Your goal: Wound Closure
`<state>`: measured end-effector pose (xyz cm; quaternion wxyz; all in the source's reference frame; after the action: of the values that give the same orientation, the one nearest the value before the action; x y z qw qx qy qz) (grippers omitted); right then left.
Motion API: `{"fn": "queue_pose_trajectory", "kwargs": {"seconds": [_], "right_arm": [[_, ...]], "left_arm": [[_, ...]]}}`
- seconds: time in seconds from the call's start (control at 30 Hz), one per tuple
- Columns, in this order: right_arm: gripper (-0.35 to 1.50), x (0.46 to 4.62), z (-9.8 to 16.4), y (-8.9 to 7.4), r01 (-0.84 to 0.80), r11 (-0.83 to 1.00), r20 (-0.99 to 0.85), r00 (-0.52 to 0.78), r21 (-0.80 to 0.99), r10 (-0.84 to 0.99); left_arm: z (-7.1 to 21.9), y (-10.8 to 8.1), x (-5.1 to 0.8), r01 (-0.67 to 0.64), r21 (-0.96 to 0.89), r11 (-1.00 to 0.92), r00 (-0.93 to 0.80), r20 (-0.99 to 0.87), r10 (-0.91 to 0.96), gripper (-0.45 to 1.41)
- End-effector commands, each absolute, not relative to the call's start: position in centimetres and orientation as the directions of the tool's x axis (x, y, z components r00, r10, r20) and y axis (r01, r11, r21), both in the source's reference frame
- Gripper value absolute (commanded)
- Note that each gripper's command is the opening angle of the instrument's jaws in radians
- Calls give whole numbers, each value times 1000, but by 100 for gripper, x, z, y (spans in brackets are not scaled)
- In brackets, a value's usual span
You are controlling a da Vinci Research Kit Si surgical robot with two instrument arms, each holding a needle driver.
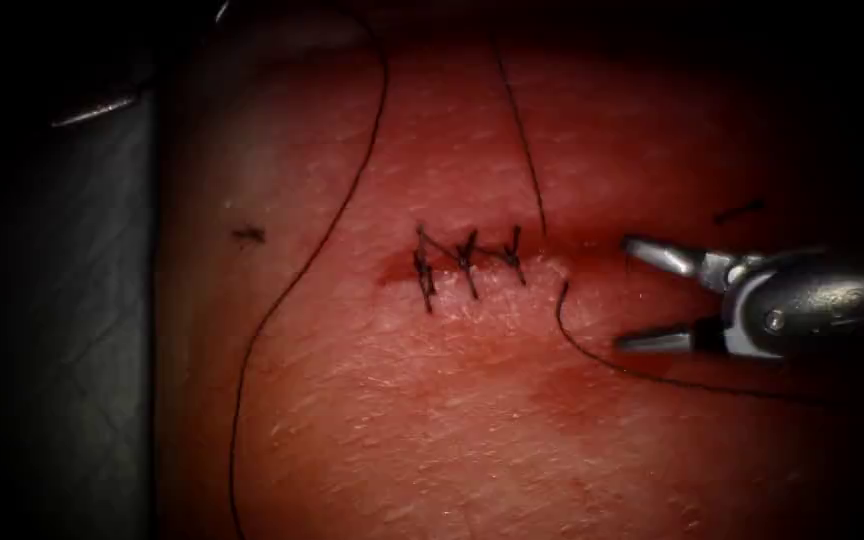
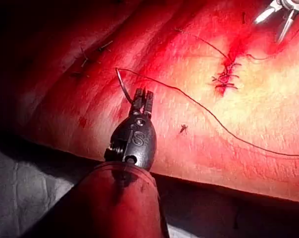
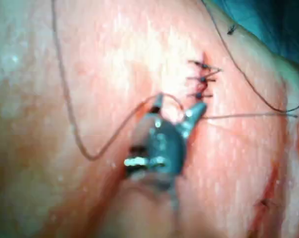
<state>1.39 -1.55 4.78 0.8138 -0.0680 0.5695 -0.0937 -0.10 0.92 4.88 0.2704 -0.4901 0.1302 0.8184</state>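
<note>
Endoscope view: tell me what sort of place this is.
Most likely a bench set-up for suturing practice, not an operating room. A slab of tissue lies on a grey cloth; its cut carries three stitches. The right gripper is open, empty, right of the cut; the left gripper holds the needle off the tissue.

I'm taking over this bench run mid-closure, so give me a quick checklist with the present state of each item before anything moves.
1. Left tool holds the needle: ok, jaws shut on it near one end.
2. Needle out of the tissue: ok, held above the surface.
3. Right tool free: ok, jaws open, holding nothing, right of the cut.
4. Stitches across the cut: ok, three in place.
5. Thread free of the right tool's jaws: cannot tell, it runs close by.
</note>
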Motion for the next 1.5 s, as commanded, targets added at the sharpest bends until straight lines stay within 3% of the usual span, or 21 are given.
{"fn": "queue_pose_trajectory", "kwargs": {"seconds": [0.03,0.2,0.33,0.43,0.9,1.5], "right_arm": [[121,146,485,-159,88,966,-909,328,-243,-258],[114,146,487,-160,117,934,-880,314,-337,-356],[93,150,495,-167,168,903,-847,312,-396,-430],[89,155,503,-172,195,888,-831,315,-416,-459],[83,188,529,-188,278,840,-775,330,-465,-538],[88,154,531,-178,289,839,-782,313,-462,-539]], "left_arm": [[495,92,-15,-569,-52,-821,-373,-873,315,-45],[495,92,-15,-569,-53,-821,-373,-873,315,-45],[495,92,-15,-569,-53,-821,-373,-873,314,-45],[495,92,-15,-569,-53,-821,-373,-873,314,-45],[495,92,-16,-569,-52,-820,-373,-873,315,-45],[495,91,-18,-568,-52,-821,-374,-872,314,-45]]}}
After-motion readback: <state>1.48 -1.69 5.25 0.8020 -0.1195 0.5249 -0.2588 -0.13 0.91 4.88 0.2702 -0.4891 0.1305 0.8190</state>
